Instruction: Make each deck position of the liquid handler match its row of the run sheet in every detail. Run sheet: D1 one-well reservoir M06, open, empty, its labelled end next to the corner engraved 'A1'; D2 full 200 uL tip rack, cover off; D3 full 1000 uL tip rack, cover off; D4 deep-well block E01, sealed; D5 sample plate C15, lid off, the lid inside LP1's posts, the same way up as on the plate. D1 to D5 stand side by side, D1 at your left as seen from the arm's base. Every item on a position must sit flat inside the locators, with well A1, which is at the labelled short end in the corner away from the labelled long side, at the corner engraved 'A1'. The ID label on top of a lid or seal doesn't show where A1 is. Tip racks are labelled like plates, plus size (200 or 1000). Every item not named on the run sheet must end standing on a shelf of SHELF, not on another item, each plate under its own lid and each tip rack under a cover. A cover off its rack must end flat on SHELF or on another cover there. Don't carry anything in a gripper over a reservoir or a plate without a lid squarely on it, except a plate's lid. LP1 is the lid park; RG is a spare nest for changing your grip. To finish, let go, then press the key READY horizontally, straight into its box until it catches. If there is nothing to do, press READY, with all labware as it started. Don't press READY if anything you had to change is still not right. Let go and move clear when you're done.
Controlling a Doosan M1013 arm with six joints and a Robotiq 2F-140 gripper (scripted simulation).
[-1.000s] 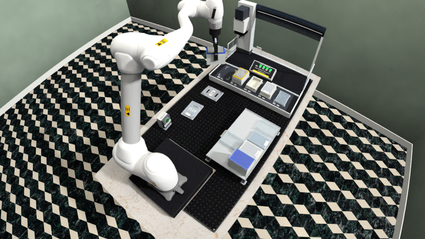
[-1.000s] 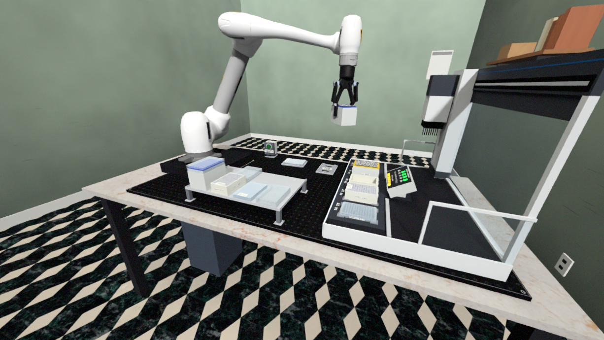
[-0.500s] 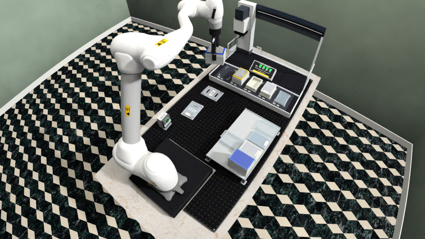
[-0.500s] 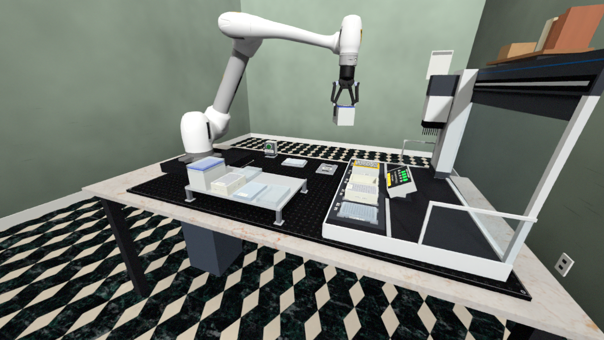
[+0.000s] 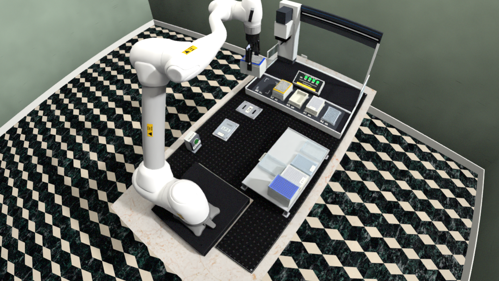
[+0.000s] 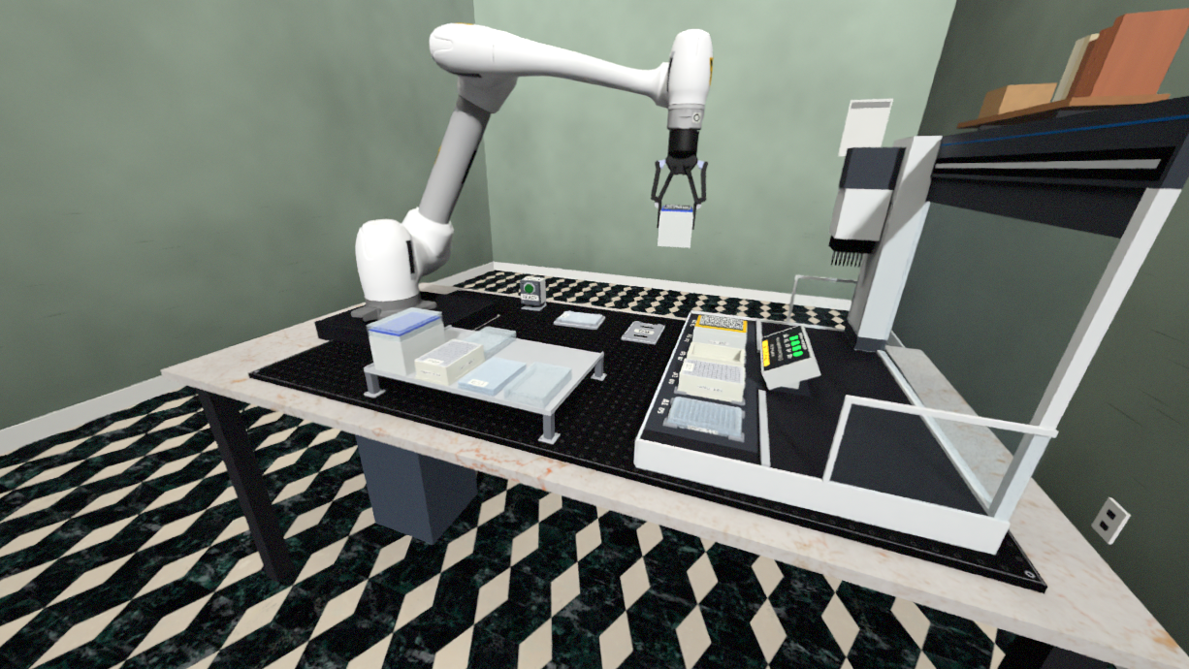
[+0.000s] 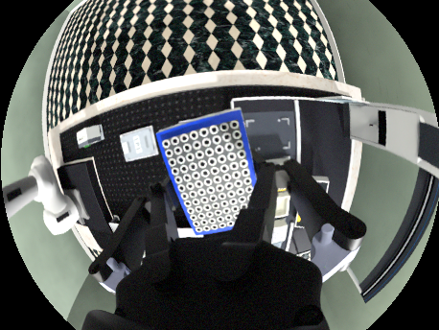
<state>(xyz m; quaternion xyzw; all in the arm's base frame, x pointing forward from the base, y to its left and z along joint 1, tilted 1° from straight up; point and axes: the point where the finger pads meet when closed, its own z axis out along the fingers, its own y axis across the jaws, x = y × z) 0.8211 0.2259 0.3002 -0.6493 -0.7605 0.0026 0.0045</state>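
My gripper [image 5: 252,58] [image 6: 680,204] [image 7: 215,166] is shut on a blue-rimmed tip rack [image 5: 254,66] [image 6: 675,228] [image 7: 206,176] with its cover off and tips showing. It holds the rack high in the air, level, near the left end of the liquid handler deck [image 5: 343,115] [image 6: 707,469]. The leftmost deck position [image 5: 262,84] [image 7: 270,127] is bare. After it come a yellow-rimmed tip rack [image 5: 282,88] [image 6: 720,326], an open white reservoir [image 5: 299,98] [image 6: 714,355], a white sealed block [image 5: 314,105] [image 6: 711,380] and a clear well plate [image 5: 331,115] [image 6: 705,415].
The shelf [image 5: 279,146] [image 6: 573,366] holds a covered blue tip rack [image 5: 283,186] [image 6: 403,336], plates and clear lids. Two flat nests [image 5: 248,109] [image 5: 226,129] lie between the deck and the READY key box [image 5: 193,141] [image 6: 530,294]. The handler's gantry head [image 5: 284,24] stands beside the gripper.
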